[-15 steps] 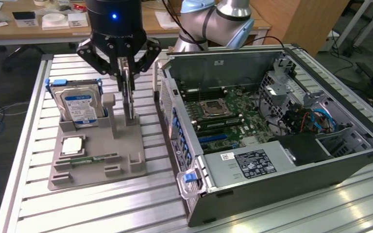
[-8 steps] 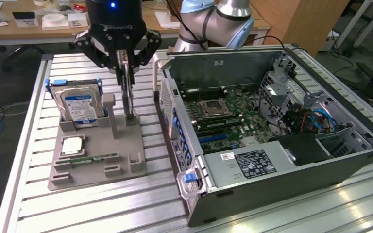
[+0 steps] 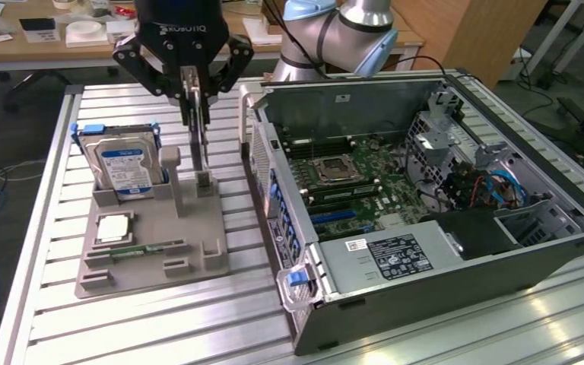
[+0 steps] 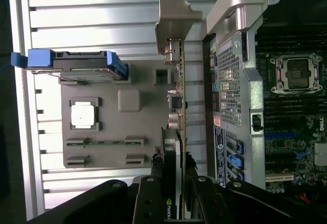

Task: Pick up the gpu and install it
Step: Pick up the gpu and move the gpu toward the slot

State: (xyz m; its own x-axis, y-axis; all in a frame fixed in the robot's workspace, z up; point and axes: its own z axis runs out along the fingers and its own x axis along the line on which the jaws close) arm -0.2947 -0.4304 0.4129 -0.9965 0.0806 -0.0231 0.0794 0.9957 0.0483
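The gpu (image 3: 201, 148) hangs on edge above the grey holder tray (image 3: 203, 262), a thin card seen edge-on. My gripper (image 3: 195, 106) comes down from above, its black fingers closed on the card's upper edge. In the wrist view the gpu (image 4: 179, 96) runs away from my gripper (image 4: 173, 165), with its silver bracket (image 4: 176, 15) at the far end and one finger (image 4: 157, 169) on each side of the board. The open computer case (image 3: 535, 251) lies at the exterior view's right, its motherboard (image 3: 363, 179) exposed with a blue slot (image 3: 338, 215).
On the holder tray stand a silver hard drive with blue label (image 3: 125, 163), a CPU (image 3: 115, 226) and a RAM stick (image 3: 140, 249). The case's side wall (image 3: 271, 175) rises close beside the card. A desk with clutter (image 3: 79, 34) sits behind.
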